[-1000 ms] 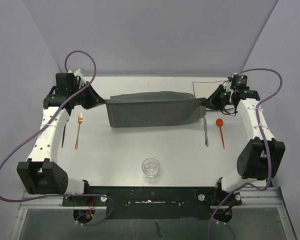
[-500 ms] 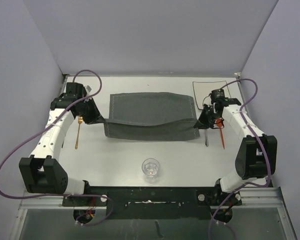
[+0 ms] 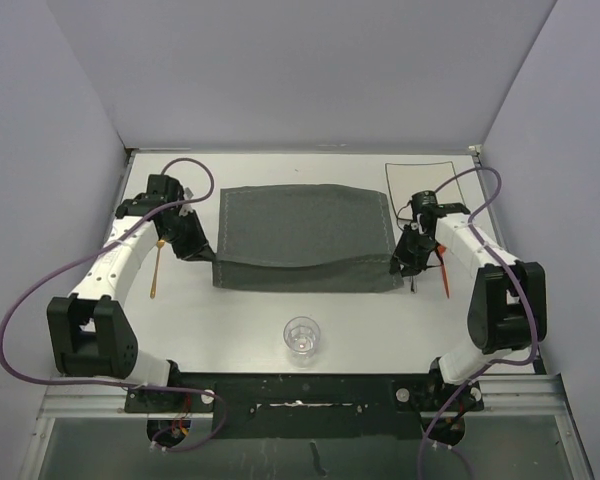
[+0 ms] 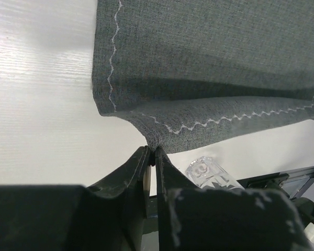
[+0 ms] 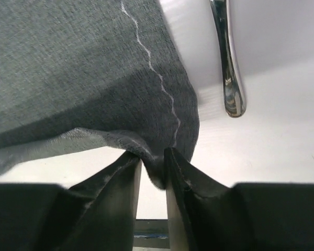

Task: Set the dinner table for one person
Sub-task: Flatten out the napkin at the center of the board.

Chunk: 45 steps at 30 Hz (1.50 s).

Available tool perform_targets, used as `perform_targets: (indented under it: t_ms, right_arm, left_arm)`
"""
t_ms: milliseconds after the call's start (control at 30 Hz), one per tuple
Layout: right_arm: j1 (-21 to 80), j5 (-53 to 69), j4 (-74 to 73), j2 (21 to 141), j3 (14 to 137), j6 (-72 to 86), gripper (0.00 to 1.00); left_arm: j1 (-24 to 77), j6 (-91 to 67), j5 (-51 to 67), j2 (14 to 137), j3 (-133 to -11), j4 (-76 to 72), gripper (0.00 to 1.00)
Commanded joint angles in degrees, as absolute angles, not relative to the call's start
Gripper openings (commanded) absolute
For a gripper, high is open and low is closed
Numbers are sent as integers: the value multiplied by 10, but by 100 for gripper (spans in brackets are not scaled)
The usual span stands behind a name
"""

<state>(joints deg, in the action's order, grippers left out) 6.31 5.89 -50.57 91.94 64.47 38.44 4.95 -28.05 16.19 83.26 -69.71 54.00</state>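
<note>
The left hand (image 3: pixel 204 254) and right hand (image 3: pixel 404 263) each grip a near placemat (image 3: pixel 305 235) corner.

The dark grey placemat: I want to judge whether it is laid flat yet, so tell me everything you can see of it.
The dark grey rectangular woven cloth placemat has white zigzag stitching along its edges. Its far part lies flat on the white tabletop; its near edge is raised and sagging, with a fold across it. The left pincer pinches its near left corner, the right pincer its near right corner. Nothing lies on it.
</note>
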Motion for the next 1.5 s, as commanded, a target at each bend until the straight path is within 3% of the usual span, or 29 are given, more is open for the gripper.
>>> perform_targets:
  t_ms: [0,100,200,400,500,567,633,700,900,1067,1467]
  right_arm:
    - [82,11,-527,914,646,396,36]
    - [96,8,-522,902,639,401,54]
    - [112,2,-509,870,635,408,63]
    - [129,-25,-483,817,675,402,66]
    - [129,-23,-467,853,722,381,65]
    - [131,-19,-458,899,761,366,61]
    - [134,-15,-451,954,807,347,54]
    - [139,-9,-447,1007,853,326,42]
    - [142,-44,-454,1120,980,294,1]
    - [125,-92,-474,1184,1059,292,0]
    - [98,-71,-525,1382,1307,270,0]
  left_arm:
    - [53,-273,147,844,-699,532,9]
    - [56,-272,143,843,-699,533,13]
    - [62,-268,145,835,-703,533,22]
    - [74,-254,158,810,-730,530,45]
    - [76,-251,160,810,-736,505,49]
    - [76,-253,165,829,-744,481,45]
    - [77,-258,167,863,-756,455,24]
    - [83,-258,154,905,-769,427,1]
    - [91,-285,166,1049,-813,379,0]
    - [124,-296,140,1131,-901,375,0]
    - [151,-290,146,1289,-1164,440,0]
